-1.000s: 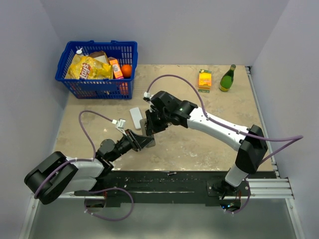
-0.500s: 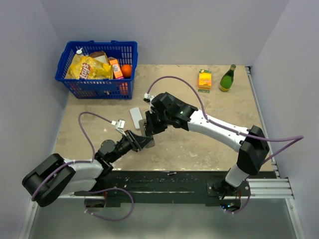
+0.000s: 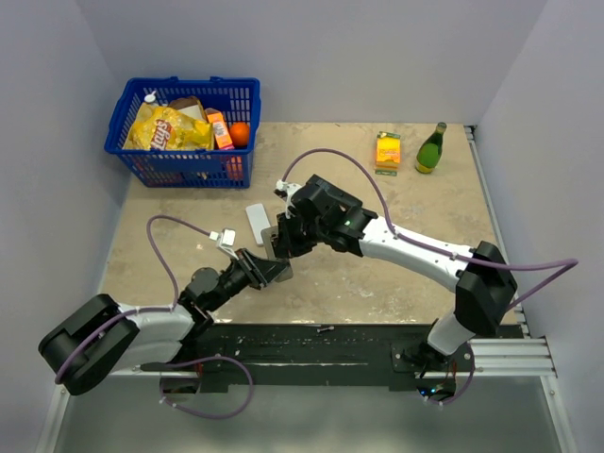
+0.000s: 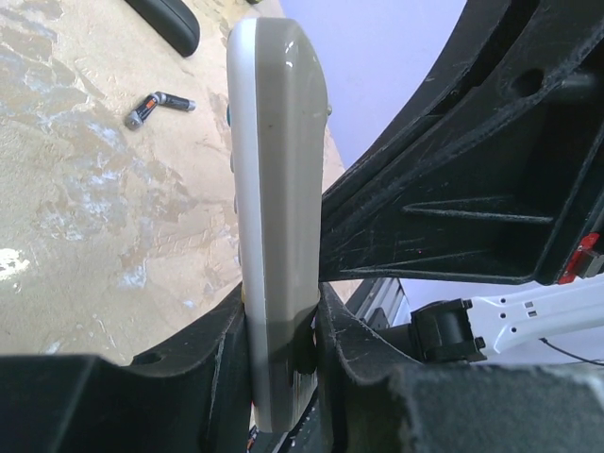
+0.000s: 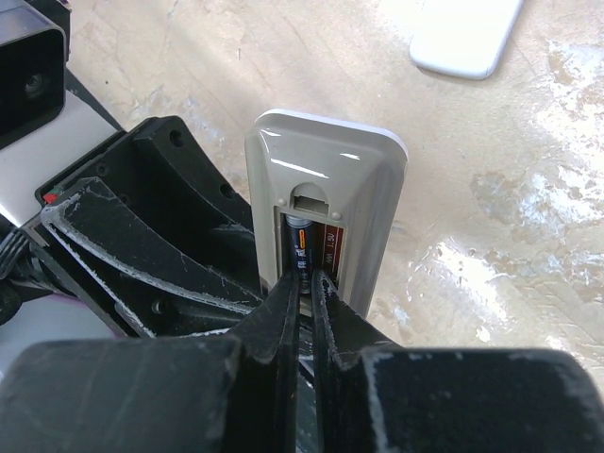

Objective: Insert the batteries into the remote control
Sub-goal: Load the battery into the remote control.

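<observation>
While both arms meet near the middle of the beige, stone-look table (image 3: 396, 255), I have the left gripper (image 4: 281, 330) clamped on one end of the slim grey-and-white plastic remote control (image 4: 274, 189), whose length runs straight out from the fingers. From the right wrist I'm looking right into its open battery bay. A dark grey cylindrical battery (image 5: 298, 243) sits in the left-hand slot, and the slot beside it shows a red-brown label. The right gripper (image 5: 304, 283) is at six o'clock of that battery, fingers pinched together on its near end.

Two loose batteries (image 4: 156, 106), dark grey with an orange band and silvery tips, lie flat on the table at ten o'clock from the remote control in the left wrist view, well apart from it. The flat white rounded battery cover (image 5: 467, 33) lies on the table at one o'clock of the remote control in the right wrist view. From above, I see it at eleven o'clock of the two grippers, near them.

Far off at ten o'clock stands the blue plastic mesh basket (image 3: 189, 83) of groceries. At one o'clock an orange carton (image 3: 387, 149) and a green glass bottle (image 3: 431, 148) stand side by side.
</observation>
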